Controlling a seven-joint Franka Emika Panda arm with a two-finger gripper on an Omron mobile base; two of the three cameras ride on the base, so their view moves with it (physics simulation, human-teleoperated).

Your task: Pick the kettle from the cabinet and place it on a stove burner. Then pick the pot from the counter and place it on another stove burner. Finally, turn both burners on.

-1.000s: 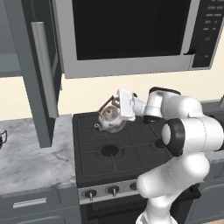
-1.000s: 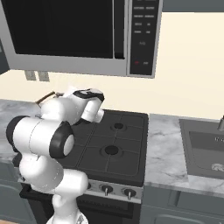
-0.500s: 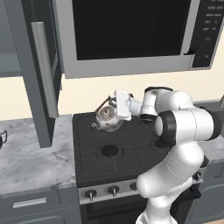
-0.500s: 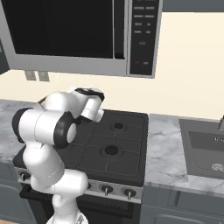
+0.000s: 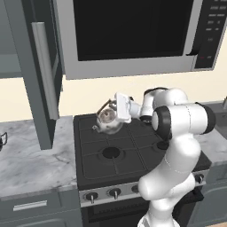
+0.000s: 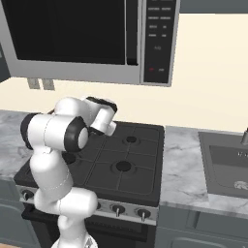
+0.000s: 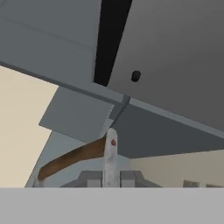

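Observation:
The small silver kettle (image 5: 107, 119) hangs tilted just above the back left of the black cooktop (image 5: 133, 155), over its rear left grate. My gripper (image 5: 119, 108) is shut on the kettle's arched handle from the right. In the hand view the gripper (image 7: 110, 175) pinches that handle (image 7: 72, 159), which runs off to the left as a brown arc. The cabinet door (image 5: 42, 75) stands open at the left, pale bar handle facing out. A front left burner (image 5: 111, 153) lies bare below the kettle. A dark piece (image 5: 2, 139) at the counter's left edge may be the pot's handle.
A microwave (image 5: 133, 35) hangs low over the stove. Knobs (image 5: 114, 193) line the stove front. The marble counter (image 5: 35, 159) runs left of the stove, and a sink (image 6: 227, 164) sits at the right. Two right-hand burners (image 6: 123, 166) are bare.
The kettle has drifted slightly left and down in my grip, and the arm's elbow has swung more upright. The grip is unchanged.

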